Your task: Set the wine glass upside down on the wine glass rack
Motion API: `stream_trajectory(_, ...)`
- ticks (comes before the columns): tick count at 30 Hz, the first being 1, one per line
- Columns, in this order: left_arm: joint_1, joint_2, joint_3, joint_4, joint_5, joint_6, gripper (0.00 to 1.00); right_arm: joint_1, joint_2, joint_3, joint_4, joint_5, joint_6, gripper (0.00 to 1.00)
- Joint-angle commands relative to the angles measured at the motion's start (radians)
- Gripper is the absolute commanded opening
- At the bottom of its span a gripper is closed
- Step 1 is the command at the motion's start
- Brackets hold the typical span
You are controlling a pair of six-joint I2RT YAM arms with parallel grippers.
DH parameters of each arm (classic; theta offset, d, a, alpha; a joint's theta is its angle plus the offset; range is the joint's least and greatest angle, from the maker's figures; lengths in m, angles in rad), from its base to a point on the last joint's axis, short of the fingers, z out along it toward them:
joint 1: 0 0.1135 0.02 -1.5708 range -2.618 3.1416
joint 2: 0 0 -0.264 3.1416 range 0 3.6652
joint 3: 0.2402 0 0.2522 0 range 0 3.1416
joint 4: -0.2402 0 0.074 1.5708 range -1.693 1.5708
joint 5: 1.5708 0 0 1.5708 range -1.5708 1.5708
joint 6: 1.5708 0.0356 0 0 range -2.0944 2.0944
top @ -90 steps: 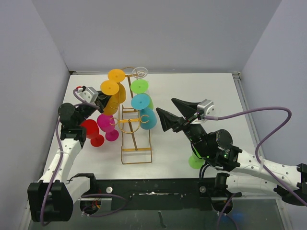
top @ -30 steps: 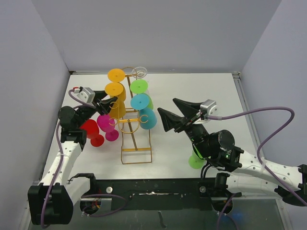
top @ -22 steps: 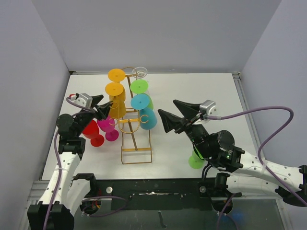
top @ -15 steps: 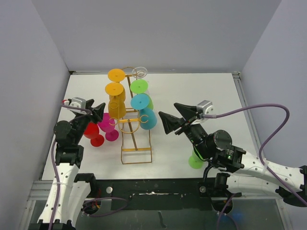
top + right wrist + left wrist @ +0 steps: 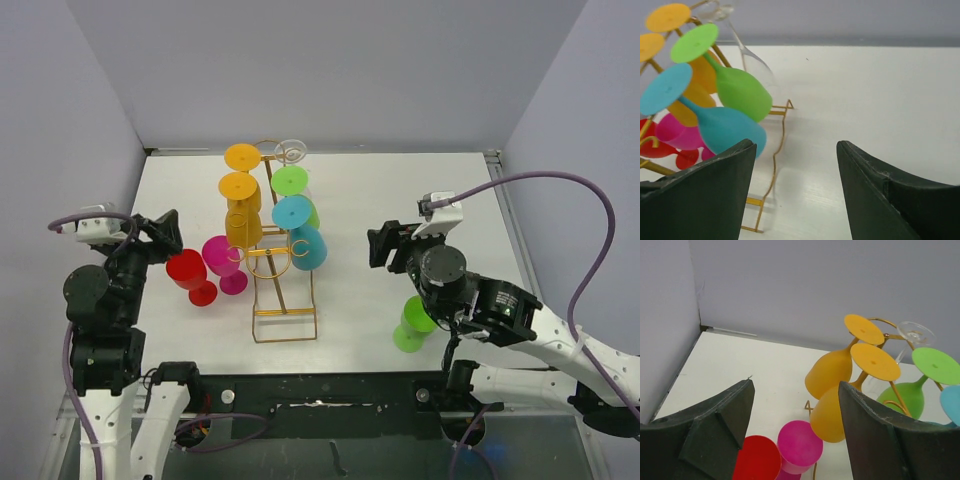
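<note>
The gold wine glass rack [image 5: 285, 312] stands mid-table. Several wine glasses hang on it upside down: two orange ones [image 5: 243, 225] on its left side, and a clear one [image 5: 291, 150], a green one [image 5: 291, 181] and a blue one [image 5: 305, 245] on its right. A red glass [image 5: 188, 270] and a magenta glass [image 5: 222, 255] sit on the table just left of the rack. My left gripper [image 5: 158, 237] is open and empty, left of the red glass. My right gripper [image 5: 385, 248] is open and empty too, right of the rack.
A light-green glass [image 5: 410, 328] stands on the table under my right arm. Grey walls close the white table [image 5: 380, 190] on the left, back and right. In the right wrist view the rack's wire base [image 5: 772, 175] shows between my fingers, close to the left one.
My left gripper has drawn back leftward from the orange glasses at the rack and opened wider. My right gripper has pulled back and turned, a little further from the rack.
</note>
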Motion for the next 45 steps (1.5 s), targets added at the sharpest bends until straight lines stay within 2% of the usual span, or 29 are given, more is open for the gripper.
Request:
stream_trajectory(1,0.004,-0.007,0.096,-0.084,0.084,-0.025,0.66,-0.074,0.038,0.092,-0.475,0.01,0.286,0.65)
stream_trajectory(6,0.003,0.049,0.176,-0.107,0.163,-0.035,0.66,-0.137,0.057,0.065,-0.621,-0.15,0.409,0.61)
stream_trajectory(11,0.003,0.086,0.218,-0.111,0.226,-0.028,0.66,-0.176,0.069,-0.049,-0.632,-0.302,0.468,0.51)
stream_trajectory(13,0.003,0.096,0.226,-0.116,0.242,-0.021,0.66,-0.183,0.065,-0.093,-0.629,-0.337,0.5,0.45)
stream_trajectory(21,0.003,0.091,0.221,-0.103,0.306,-0.018,0.66,-0.186,0.052,-0.215,-0.648,-0.374,0.667,0.38)
stream_trajectory(26,0.002,0.09,0.216,-0.096,0.311,-0.017,0.66,-0.185,0.044,-0.217,-0.668,-0.325,0.668,0.38)
stream_trajectory(31,0.003,0.091,0.217,-0.086,0.32,-0.021,0.66,-0.187,0.039,-0.188,-0.63,-0.267,0.606,0.45)
stream_trajectory(39,0.003,0.093,0.239,-0.066,0.404,-0.027,0.66,-0.199,0.059,-0.175,-0.673,-0.243,0.622,0.56)
stream_trajectory(45,0.004,0.098,0.26,-0.039,0.491,-0.04,0.66,-0.221,0.062,-0.122,-0.625,-0.218,0.55,0.59)
